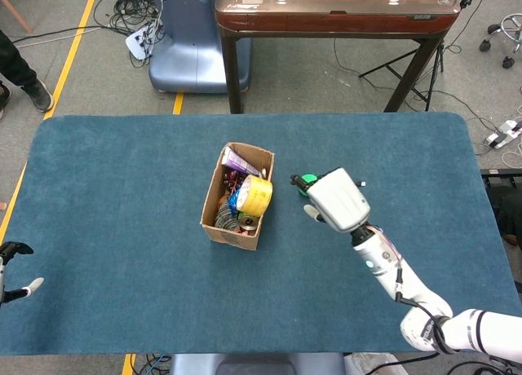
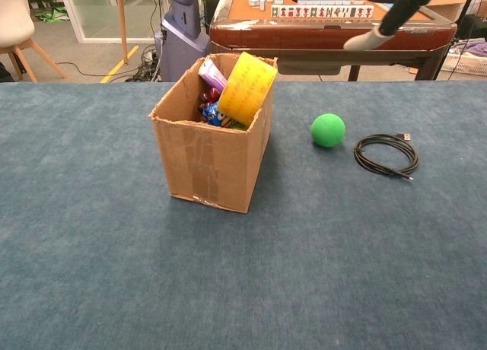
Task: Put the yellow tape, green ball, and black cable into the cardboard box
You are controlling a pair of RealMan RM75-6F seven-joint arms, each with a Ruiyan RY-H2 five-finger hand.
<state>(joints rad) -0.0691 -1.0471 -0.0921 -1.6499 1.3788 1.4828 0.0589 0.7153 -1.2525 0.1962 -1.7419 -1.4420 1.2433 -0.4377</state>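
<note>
A: Sitting in the box [image 2: 207, 156] already, the tape [image 2: 246, 88] leans on edge against the right wall, top poking above the rim, with snack packets [image 2: 215, 110] packed in to its left. Head view shows the same roll [image 1: 254, 196] inside the carton [image 1: 218, 220].

B: And the other two?

A: The ball [image 2: 328, 129] is on the blue table [image 2: 114, 274] right of the box, well apart from it. The cable [image 2: 386, 153] lies coiled just right of the ball, not touching it.

B: What's the right hand [image 1: 336, 199] doing?

A: It hovers above the ball, which barely peeks out [image 1: 307, 180] from under it in the head view. Fingers [image 2: 378, 32] are apart and nothing's in them.

B: Left hand [image 1: 15, 273]?

A: Only a sliver shows at the near-left edge of the head view. It's spread.
</note>
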